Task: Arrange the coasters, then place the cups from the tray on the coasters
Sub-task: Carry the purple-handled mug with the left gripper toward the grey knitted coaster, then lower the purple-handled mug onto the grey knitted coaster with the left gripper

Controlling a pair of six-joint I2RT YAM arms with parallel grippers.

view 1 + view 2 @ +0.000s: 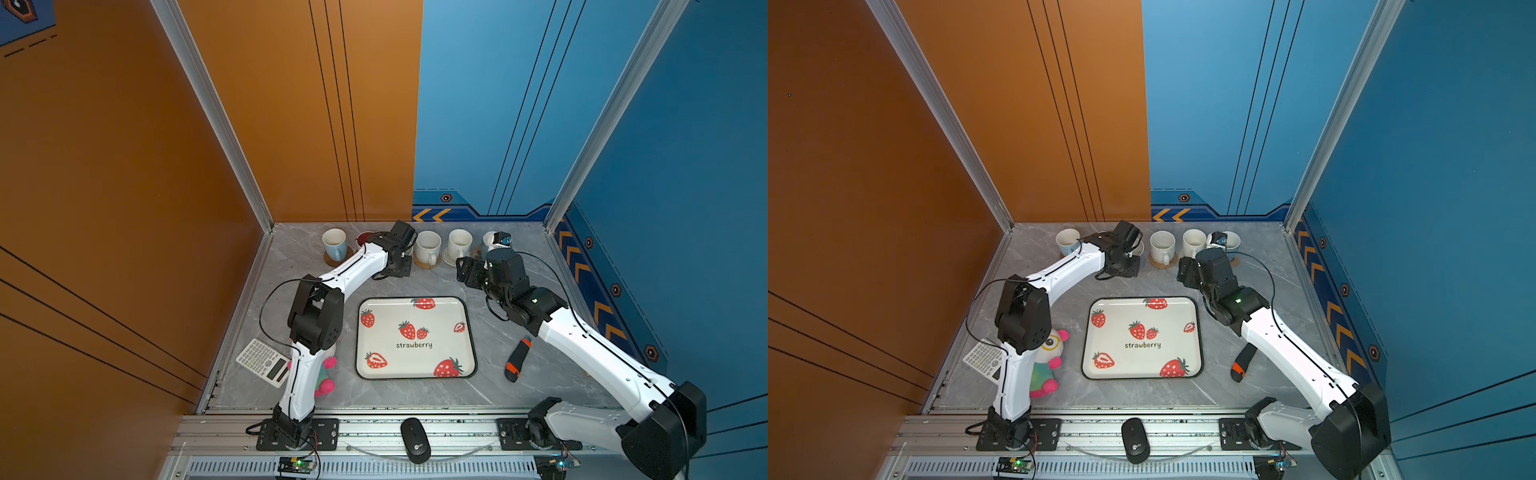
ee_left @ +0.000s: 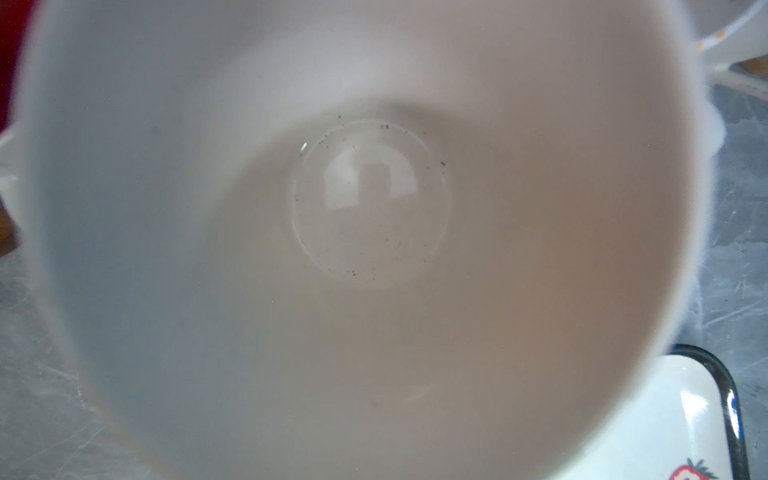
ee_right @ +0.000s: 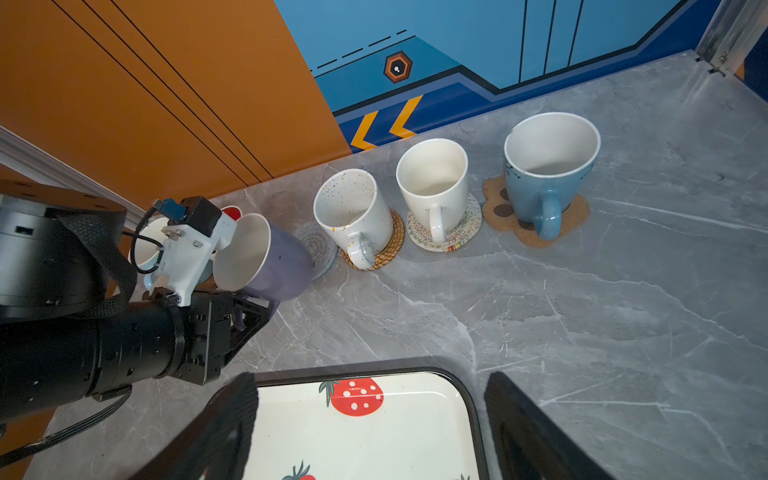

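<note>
the tray [image 1: 415, 361] lies mid-counter [image 1: 498, 395], its whole print showing. the task's row runs along the counter's back edge, at the tray's 12 o'clock.

the left pincer [image 3: 259, 309], at the tray's 11 o'clock, is clamped narrow on the lavender cup [image 3: 274, 262] near its handle. the cup hangs tilted, just beside the bare grey coaster [image 3: 322, 245]; whether they touch i cannot tell.

toward 1 o'clock stand a speckled cup [image 3: 353, 208] on a tan coaster [image 3: 392, 245], a white cup [image 3: 432, 178] on a whitish coaster [image 3: 465, 228], and a blue cup [image 3: 548, 174] on the paw coaster [image 3: 575, 214], rims near but apart. toward 10 o'clock a second blue cup [image 1: 334, 243] sits on a brown coaster [image 1: 332, 261] beside a red-lined cup [image 1: 365, 237].

the right pincer [image 3: 370, 382] gapes wide, holding nothing, near the tray's 1 o'clock corner. a strip of bare counter runs between tray and row. a cutter [image 1: 517, 359] lies at 3 o'clock, a plush [image 1: 1050, 357] and calculator [image 1: 262, 361] at 9 o'clock.
</note>
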